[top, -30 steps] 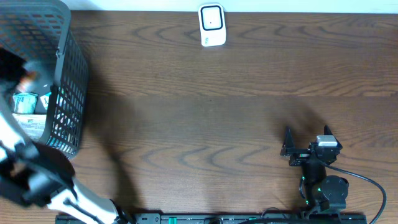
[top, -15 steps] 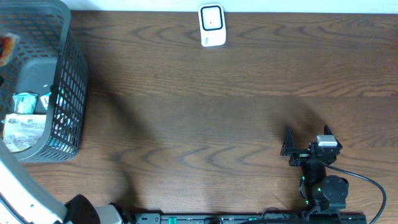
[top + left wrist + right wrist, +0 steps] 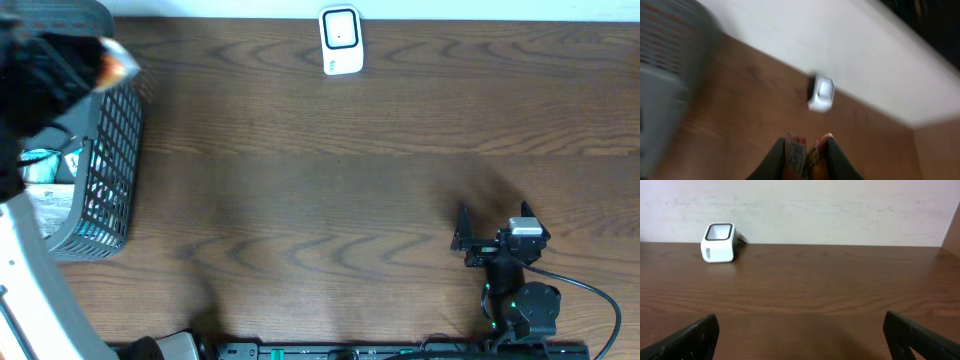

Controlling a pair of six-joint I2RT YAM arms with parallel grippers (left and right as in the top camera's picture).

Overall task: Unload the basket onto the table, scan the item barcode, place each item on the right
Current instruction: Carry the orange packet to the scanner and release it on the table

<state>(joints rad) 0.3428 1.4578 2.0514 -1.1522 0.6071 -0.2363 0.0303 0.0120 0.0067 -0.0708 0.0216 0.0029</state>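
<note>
The left gripper [image 3: 805, 142], blurred at the upper left of the overhead view above the basket [image 3: 110, 150], is pinched narrow on an orange-red packet [image 3: 797, 158]. The white scanner [image 3: 340, 40] stands at the top centre of the table [image 3: 320, 180], well apart from the packet. At the lower right, the right gripper [image 3: 493, 216] rests with its jaws spread wide, holding nothing.

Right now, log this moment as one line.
left gripper: shut on orange-red packet | right gripper: open, empty | white boxy scanner: far edge, not yet reached
</note>
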